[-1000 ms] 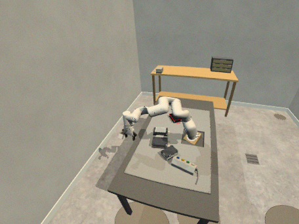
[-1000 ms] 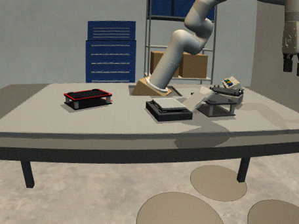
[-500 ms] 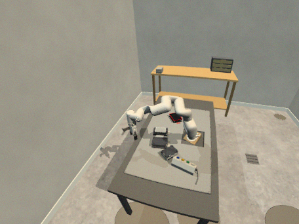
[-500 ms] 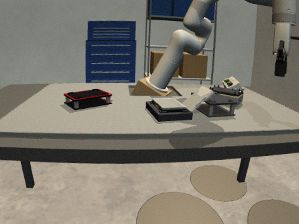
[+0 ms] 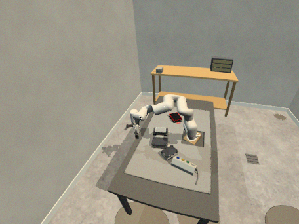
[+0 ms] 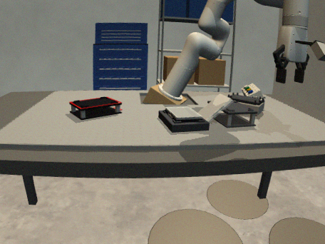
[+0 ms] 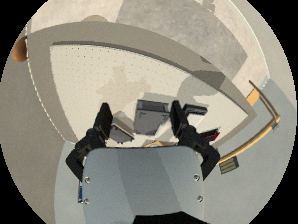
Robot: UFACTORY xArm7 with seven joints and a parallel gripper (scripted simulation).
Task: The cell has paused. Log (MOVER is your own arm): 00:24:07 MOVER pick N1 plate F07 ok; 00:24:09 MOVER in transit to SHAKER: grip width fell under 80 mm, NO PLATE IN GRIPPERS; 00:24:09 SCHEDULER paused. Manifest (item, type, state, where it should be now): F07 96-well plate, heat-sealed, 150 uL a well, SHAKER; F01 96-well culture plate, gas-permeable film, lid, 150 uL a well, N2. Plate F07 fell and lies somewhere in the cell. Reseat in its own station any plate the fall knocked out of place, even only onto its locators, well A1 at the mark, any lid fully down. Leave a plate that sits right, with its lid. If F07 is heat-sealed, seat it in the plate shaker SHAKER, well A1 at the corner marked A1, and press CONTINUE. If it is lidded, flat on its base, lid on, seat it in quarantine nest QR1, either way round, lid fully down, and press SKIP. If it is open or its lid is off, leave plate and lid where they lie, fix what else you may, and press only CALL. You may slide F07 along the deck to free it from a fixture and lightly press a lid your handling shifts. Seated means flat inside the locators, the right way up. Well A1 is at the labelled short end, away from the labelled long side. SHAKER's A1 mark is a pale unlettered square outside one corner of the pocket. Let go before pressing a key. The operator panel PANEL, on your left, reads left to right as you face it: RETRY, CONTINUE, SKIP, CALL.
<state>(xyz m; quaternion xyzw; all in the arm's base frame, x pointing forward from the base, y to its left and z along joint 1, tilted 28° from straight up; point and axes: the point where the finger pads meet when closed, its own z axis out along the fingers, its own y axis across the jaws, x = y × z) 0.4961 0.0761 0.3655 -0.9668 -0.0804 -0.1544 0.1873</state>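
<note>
My gripper (image 6: 289, 76) is open and empty. It hangs high above the table edge, away from all stations, and also shows in the overhead view (image 5: 136, 135) and the wrist view (image 7: 141, 112). A dark low station (image 6: 183, 120) holds a pale flat plate (image 6: 182, 112). Beside it a pale plate (image 6: 218, 105) leans tilted against a raised nest (image 6: 242, 108), which has a dark unit behind it. The red-rimmed nest (image 6: 95, 106) stands apart with nothing on it. The operator panel (image 6: 252, 88) with coloured keys lies behind the raised nest (image 5: 184, 164).
The arm's base (image 6: 164, 95) stands at the back of the table behind the stations. A wooden bench (image 5: 194, 73) with a small box and a rack stands beyond the table. Flat round patches lie on the floor by the table's near edge.
</note>
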